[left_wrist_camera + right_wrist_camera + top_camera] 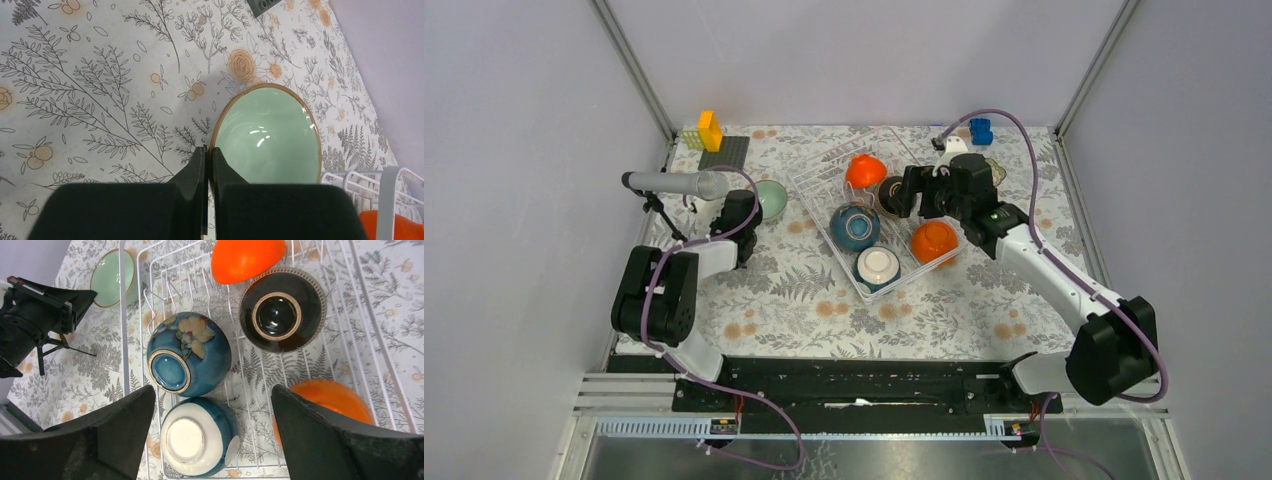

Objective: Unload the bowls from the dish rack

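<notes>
Rim pinched in closed left jaws, mint bowl (267, 135)

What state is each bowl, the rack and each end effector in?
dish rack: five bowls visible inside
mint green bowl: outside the rack, rim pinched
left end effector: shut on that rim
right end effector: open, empty, above the rack
far orange bowl: in rack, tipped sideways
dark brown bowl: in rack, upside down
teal blue bowl: in rack, foot up, tilted
white-bottomed bowl: in rack, upside down
near orange bowl: in rack, partly hidden
</notes>
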{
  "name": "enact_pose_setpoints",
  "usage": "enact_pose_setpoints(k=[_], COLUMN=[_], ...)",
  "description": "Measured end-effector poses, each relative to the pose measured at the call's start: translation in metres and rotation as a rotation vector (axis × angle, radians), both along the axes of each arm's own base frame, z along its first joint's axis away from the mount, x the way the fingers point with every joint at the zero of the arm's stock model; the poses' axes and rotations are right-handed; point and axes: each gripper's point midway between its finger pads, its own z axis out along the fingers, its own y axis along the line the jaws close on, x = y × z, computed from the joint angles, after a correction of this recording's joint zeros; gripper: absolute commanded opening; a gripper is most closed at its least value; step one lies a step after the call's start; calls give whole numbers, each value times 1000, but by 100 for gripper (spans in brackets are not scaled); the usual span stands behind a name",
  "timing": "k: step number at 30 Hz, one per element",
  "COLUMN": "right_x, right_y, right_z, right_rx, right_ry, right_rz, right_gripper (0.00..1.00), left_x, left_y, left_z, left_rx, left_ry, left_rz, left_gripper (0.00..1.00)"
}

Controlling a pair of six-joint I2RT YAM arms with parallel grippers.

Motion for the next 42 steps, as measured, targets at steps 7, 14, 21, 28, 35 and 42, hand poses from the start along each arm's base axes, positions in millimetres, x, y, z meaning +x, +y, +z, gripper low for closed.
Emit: enact_pose_setpoints(k=[7, 14, 21, 28, 35, 42], right_x=[0, -1, 5, 9, 10, 19], right_y=[13, 30, 42, 53, 67, 76], right_z=[-23, -47, -78, -105, -120, -120], right_rx=[11, 42, 53, 69, 134, 286], right_ry=[78, 152, 228, 289, 339, 343], right_rz=[50, 119, 153, 180, 213, 246], right_gripper=[100, 100, 100, 100, 100, 100], left_x=[-8, -17, -39, -77, -118, -137], left_y=[-5, -23, -60, -97, -150, -176], left_z=[13, 45, 47, 52, 63, 69], left_rx=[0, -33, -102, -186, -213, -173], left_ry=[2, -55, -26, -38, -72, -97], left_rz=[-53, -172, -400, -581, -785, -902], left_gripper=[42, 53, 56, 58, 60, 61])
